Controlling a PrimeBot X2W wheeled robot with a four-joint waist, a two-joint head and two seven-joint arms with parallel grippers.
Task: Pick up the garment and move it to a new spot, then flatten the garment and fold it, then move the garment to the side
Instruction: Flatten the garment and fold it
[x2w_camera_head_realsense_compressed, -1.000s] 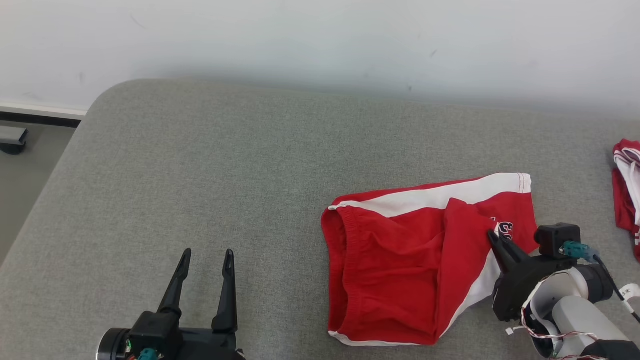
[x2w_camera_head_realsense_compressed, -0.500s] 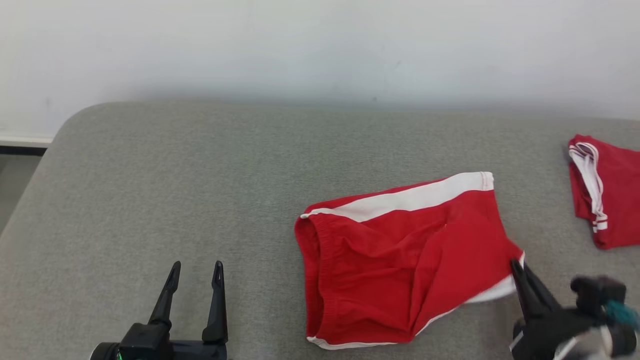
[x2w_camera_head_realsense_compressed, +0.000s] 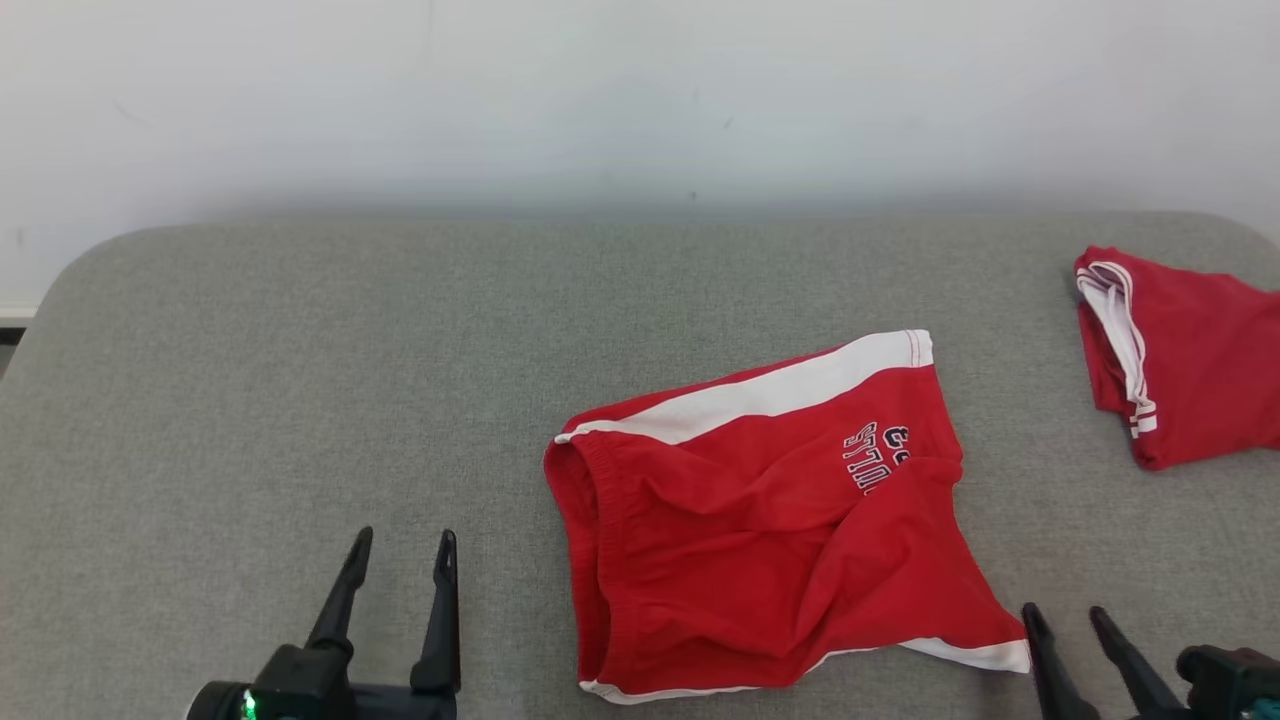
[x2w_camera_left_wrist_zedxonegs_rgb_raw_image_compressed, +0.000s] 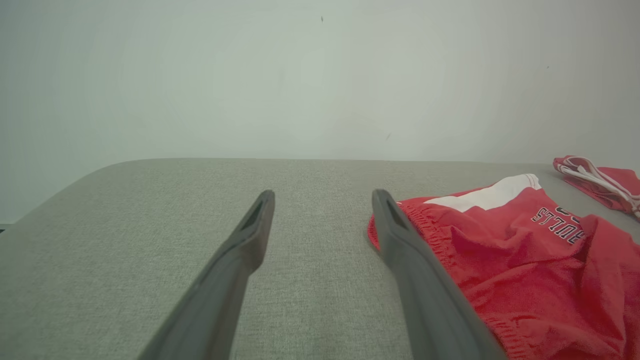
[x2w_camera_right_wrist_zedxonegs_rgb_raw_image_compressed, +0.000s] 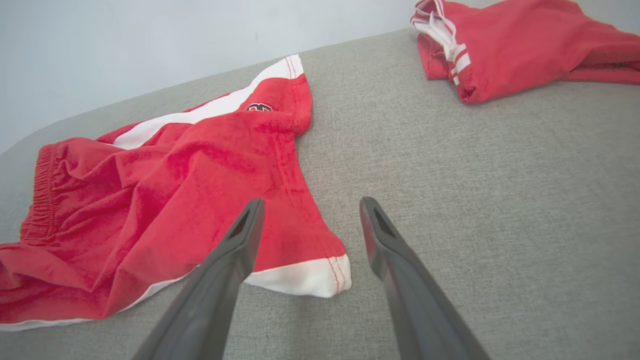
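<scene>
Grey fabric-covered surface (x2w_camera_head_realsense_compressed: 300, 400), rounded at its far corners, spanning the lower two thirds of the head view. Red shorts (x2w_camera_head_realsense_compressed: 740, 540) with white side stripes lie rumpled on it, right of centre. The elastic waistband faces left and the leg hems face right. Dark lettering sits near the upper hem, and the lower white-edged hem corner points toward the lower right. A second red garment (x2w_camera_head_realsense_compressed: 1190, 370), white-trimmed and bunched, lies well apart at the right edge.
</scene>
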